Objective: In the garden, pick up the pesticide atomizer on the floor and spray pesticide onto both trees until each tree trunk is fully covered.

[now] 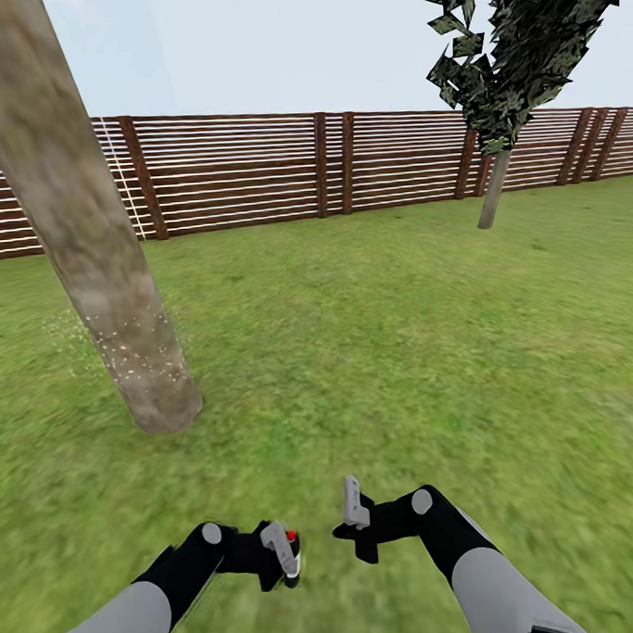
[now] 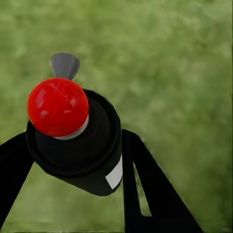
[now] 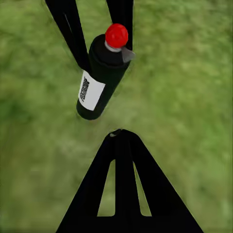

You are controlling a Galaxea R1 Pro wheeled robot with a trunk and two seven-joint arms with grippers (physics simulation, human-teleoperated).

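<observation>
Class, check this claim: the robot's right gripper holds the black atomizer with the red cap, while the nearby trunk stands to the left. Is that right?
Not quite. The left gripper holds the atomizer, as the left wrist view shows; the right gripper is shut on nothing. The trunk does stand to the left.

The pesticide atomizer (image 3: 103, 73) is black with a glossy red ball cap, a grey nozzle and a white label printed in dark speckle. The near tree trunk (image 1: 85, 236) is mottled tan-grey, flecked with pale dots low down. The lawn (image 1: 401, 331) is green; the fence (image 1: 253, 171) is brown-slatted.
</observation>
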